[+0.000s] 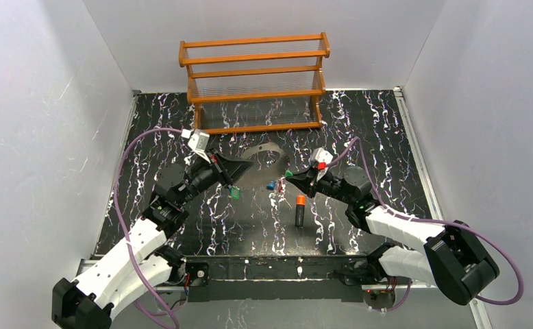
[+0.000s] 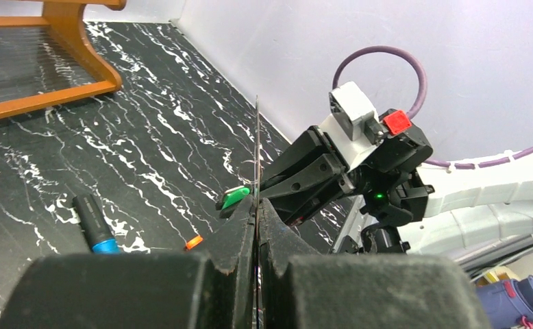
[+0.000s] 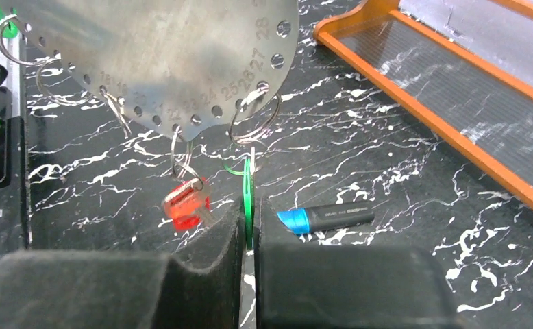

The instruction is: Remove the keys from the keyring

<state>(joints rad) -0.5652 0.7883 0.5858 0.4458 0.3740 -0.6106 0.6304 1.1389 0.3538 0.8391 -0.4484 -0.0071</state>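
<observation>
From the top view, the left gripper [image 1: 244,166] reaches in from the left and the right gripper [image 1: 290,175] from the right, and they nearly meet over the middle of the black marbled counter [image 1: 360,123]. The keyring [image 1: 262,148], a pale grey band, curves between them just in front of a wooden rack [image 1: 253,82]. A green key [image 1: 288,174] sits at the right fingers. A second green key [image 1: 235,193] shows just below the left fingers. A small blue bit and a red bit lie close together between the arms, too small to identify. An orange-capped marker [image 1: 299,209] lies nearer the bases.

In the left wrist view, the left gripper [image 2: 257,205] has its fingers [image 2: 240,233] pressed together on the keyring [image 2: 257,151], which appears edge-on as a thin upright line. Opposite, the right gripper [image 2: 267,188] pinches the green key [image 2: 236,197]. A blue-capped marker [image 2: 92,223] lies on the counter to the left.

In the right wrist view, the right gripper [image 3: 249,219] is clamped on the green key [image 3: 248,185], seen edge-on. This key hangs by a small wire loop from the keyring [image 3: 168,55], a flat plate with numbered holes along its rim. A red key [image 3: 185,205] dangles from a neighbouring loop. The blue-capped marker [image 3: 325,218] lies beyond.
</observation>
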